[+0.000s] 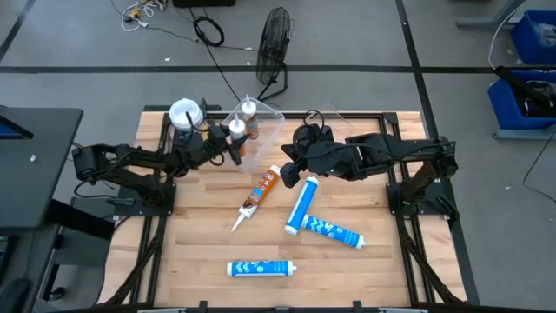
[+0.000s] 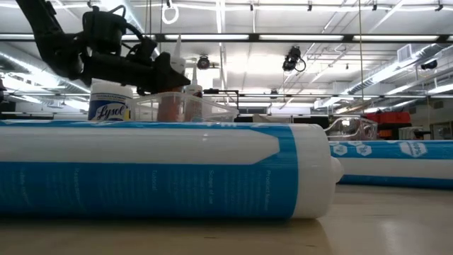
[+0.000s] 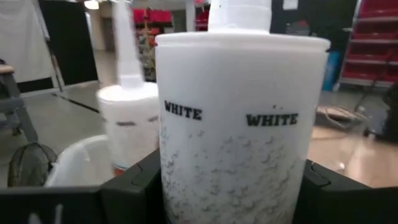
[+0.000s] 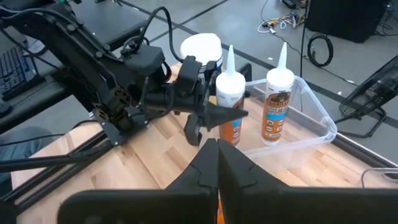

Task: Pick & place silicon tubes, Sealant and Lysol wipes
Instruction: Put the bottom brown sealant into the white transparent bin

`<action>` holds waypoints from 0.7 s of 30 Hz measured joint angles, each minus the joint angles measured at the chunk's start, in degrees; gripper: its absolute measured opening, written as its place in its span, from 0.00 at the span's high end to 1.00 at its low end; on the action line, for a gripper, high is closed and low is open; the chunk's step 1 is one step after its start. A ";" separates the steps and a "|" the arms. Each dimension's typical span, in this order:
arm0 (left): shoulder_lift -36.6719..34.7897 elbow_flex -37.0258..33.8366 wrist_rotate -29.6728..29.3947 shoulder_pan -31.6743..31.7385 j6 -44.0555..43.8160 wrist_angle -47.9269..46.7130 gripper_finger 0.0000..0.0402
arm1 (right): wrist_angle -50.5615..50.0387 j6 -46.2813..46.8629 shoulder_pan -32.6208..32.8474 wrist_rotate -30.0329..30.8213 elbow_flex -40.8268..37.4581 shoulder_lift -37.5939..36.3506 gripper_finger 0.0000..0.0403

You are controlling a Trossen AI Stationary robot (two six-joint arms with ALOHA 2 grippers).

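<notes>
Placing step: left gripper (image 4: pixel 211 115) clamps a brown sealant tube (image 4: pixel 230 102) upright at the clear bin (image 4: pixel 311 134) wall, next lower and release inside; right gripper (image 4: pixel 214 163) hovers closed, empty.

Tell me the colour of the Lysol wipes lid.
White; the Lysol wipes lid shows best from the high view.

Black fan (image 1: pixel 276 39) on grey floor beyond worktop (image 1: pixel 200 243); black cable (image 1: pixel 208 33) near it; blue bins (image 1: pixel 532 52) far right.
</notes>
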 joint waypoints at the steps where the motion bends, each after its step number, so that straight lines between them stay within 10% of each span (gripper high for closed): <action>1: -0.02 -0.29 -0.11 0.41 -0.19 0.91 0.48 | 0.02 -0.15 -0.11 -0.04 0.00 0.00 1.00; 21: 2.71 -2.32 -0.04 2.96 -4.44 1.70 0.47 | 0.05 -0.64 -0.83 -0.70 0.00 0.00 1.00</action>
